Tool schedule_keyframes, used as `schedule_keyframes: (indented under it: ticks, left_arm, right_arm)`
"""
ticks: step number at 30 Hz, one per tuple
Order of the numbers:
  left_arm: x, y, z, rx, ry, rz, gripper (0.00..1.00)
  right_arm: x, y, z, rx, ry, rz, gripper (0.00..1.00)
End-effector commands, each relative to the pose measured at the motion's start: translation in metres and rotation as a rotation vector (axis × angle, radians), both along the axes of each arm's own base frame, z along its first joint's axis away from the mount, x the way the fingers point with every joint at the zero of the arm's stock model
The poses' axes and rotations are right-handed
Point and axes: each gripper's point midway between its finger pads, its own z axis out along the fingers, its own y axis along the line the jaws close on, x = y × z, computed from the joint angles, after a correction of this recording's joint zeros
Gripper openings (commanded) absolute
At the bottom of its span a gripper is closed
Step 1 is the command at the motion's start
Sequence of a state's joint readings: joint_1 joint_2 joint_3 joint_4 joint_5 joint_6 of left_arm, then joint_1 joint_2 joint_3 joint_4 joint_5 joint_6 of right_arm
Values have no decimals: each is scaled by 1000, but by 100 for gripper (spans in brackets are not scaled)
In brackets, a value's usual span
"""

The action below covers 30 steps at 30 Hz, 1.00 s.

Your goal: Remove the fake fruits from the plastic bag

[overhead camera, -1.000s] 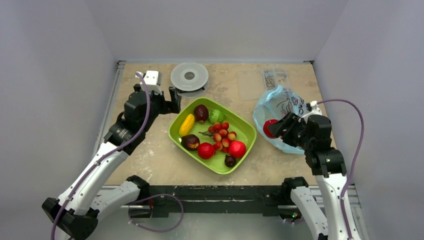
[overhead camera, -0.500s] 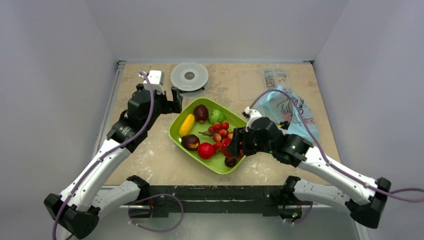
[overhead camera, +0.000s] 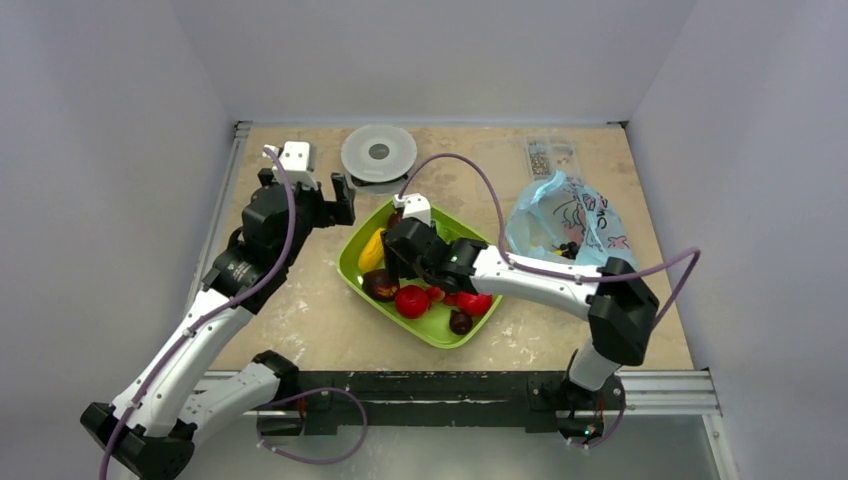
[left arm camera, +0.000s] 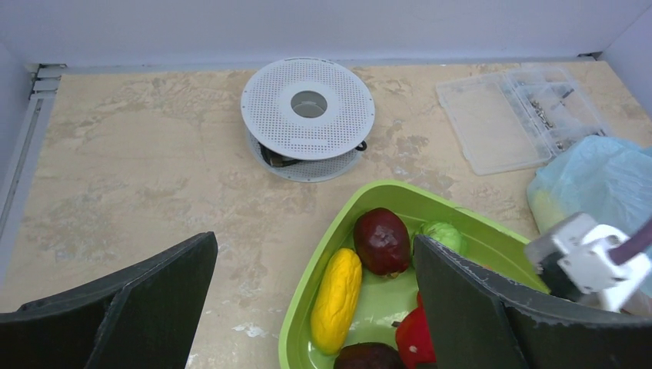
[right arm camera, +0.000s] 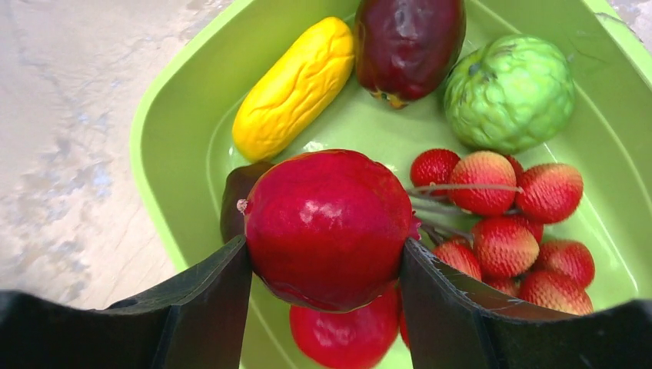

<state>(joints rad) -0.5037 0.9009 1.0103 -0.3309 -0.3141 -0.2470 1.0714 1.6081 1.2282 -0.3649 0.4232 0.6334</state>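
- Fake fruit (right arm camera: 327, 227), glossy red, is clamped in the right tool (right arm camera: 324, 257), now farther across the green tray (right arm camera: 165, 131) from the plastic bag (overhead camera: 570, 215).
- Left tool (left arm camera: 314, 242) gapes wide, empty.

Held item: a glossy red fruit (right arm camera: 327, 227), round and smooth, clamped between the two fingers of the right hand (right arm camera: 323, 261) above the green tray (right arm camera: 154, 154). Lying in the tray: a second red fruit (right arm camera: 346, 338) directly beneath; a yellow pebbled fruit (right arm camera: 296, 88), set diagonally; a dark purple-brown fruit (right arm camera: 407, 42) at the far end; another dark fruit (right arm camera: 234, 200), mostly hidden. The plastic bag (overhead camera: 565, 215) is light blue, translucent, crumpled and dark-printed. It sits on the table (overhead camera: 300, 300) to the right of the tray.
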Motion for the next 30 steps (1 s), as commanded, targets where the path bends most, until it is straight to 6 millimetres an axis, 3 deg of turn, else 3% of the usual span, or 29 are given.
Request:
schedule_keyframes:
  ticks: [1,4,9,12,14,20,22,23,26,30]
  left_arm:
    - [-2,10,30,-14,-83,30,100]
    - [-3,11,33,-18,-90,29,100]
    - [-4,9,34,-26,-92,18,100]
    - [-4,9,33,-24,-90,18,100]
    - [-4,9,34,-25,-91,17,100]
    - [-4,6,33,-35,-87,7,100]
    - [-5,4,33,-43,-83,-5,100]
    - [-4,3,33,-46,-82,-8,100]
    - [-4,0,31,-50,-73,-17,100]
    - [-4,0,30,-48,-68,-15,100]
  right_arm:
    - [25,8,9,-44,-96,-37,13]
    - [32,10,-3,-88,-110,-39,26]
    - [31,14,-17,-139,-70,-22,60]
    - [24,8,-5,-121,-58,-20,87]
    - [18,-3,11,-105,-59,-25,97]
    - [-15,-76,64,-79,-67,-106,99]
    - [-29,-110,74,-61,-61,-169,94]
    - [-37,-129,83,-15,-63,-217,85]
    - [-56,-179,72,22,-31,-351,65]
    - [-56,-252,36,-1,37,-584,59]
